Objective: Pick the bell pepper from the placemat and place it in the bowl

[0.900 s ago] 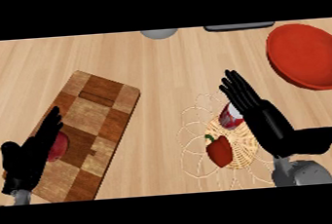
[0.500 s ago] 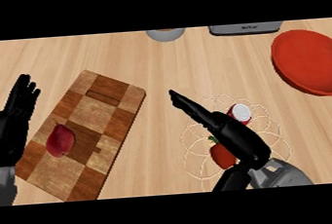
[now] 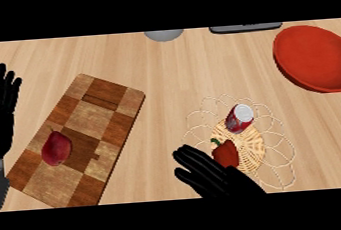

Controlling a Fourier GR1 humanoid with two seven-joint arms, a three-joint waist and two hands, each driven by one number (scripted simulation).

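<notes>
The bell pepper [image 3: 226,153] lies ungrasped on the placemat [image 3: 267,130] near the surface's near edge, beside the right robot hand [image 3: 207,177], fingers apart. The bowl [image 3: 316,58] remains unfilled.

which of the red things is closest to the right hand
The red bell pepper on the woven placemat, touching the right hand. The can, the red fruit and the bowl lie farther off.

No text, label, brand, number or sign can be read on anything here.
</notes>
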